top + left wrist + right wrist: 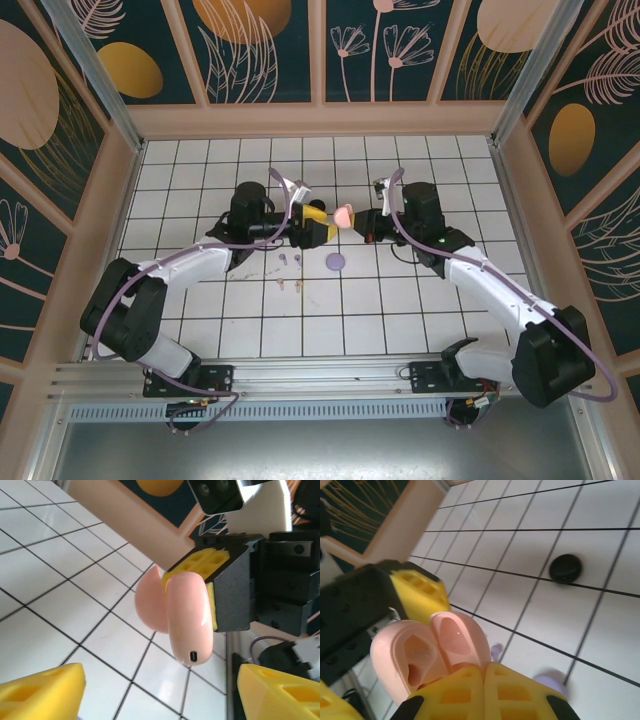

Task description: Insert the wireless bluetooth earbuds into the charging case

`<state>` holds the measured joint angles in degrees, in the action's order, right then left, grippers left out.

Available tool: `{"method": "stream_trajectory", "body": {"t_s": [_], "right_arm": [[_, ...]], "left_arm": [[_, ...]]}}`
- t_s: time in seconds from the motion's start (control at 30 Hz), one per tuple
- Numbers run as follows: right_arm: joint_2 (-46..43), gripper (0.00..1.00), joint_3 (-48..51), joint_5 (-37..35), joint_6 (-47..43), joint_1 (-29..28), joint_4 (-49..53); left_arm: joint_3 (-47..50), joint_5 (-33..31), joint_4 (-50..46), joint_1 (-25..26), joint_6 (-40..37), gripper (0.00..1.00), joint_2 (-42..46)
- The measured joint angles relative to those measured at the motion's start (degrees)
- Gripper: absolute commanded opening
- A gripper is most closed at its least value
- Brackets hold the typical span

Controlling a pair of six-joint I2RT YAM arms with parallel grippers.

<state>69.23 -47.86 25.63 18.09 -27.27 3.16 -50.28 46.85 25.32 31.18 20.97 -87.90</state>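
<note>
Top external view puts the earbuds (290,258) loose on the worktop (400,310), just beside your left end effector (316,222) on its base side. There are perhaps four, but they are too small to be sure. Your right end effector (485,690) is clamped on the opened pink case (427,652), holding its cavities sideways. The left gapes empty, free to pick.

The left arm (190,268) and right arm (490,290) are wearing white shells between bulky black joint housings. A lilac cable (108,312) is looping along each. Yellow ribbed fingers (45,690) are sitting on black mounts.
</note>
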Motion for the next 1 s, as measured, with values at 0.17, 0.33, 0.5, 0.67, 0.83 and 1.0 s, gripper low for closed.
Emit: {"method": "stream_trajectory", "body": {"t_s": [0.17,0.33,0.5,0.67,0.83,1.0], "right_arm": [[-0.5,0.0,-1.7,-4.6,-4.8,0.2,5.9],[-0.6,0.0,-2.1,-6.5,-11.1,0.2,9.2],[-0.6,0.0,-2.2,-6.5,-16.0,0.2,11.3],[-0.5,0.0,-2.8,-6.1,-18.8,0.2,12.4],[0.4,0.0,-4.1,-5.2,-20.8,-0.3,13.0],[1.8,0.0,-5.2,-4.8,-21.9,-2.6,13.9]], "left_arm": [[-6.6,-1.4,-12.9,0.0,-7.8,0.94,0.9],[-11.8,-0.7,-24.3,0.0,-13.9,0.95,0.4],[-15.5,-0.5,-35.3,0.0,-19.8,0.88,-2.0],[-19.3,0.4,-43.9,0.0,-24.2,0.75,-4.7],[-24.0,1.5,-49.9,0.0,-27.3,0.72,-7.4],[-27.0,2.9,-53.8,0.0,-29.8,0.72,-9.4]]}}
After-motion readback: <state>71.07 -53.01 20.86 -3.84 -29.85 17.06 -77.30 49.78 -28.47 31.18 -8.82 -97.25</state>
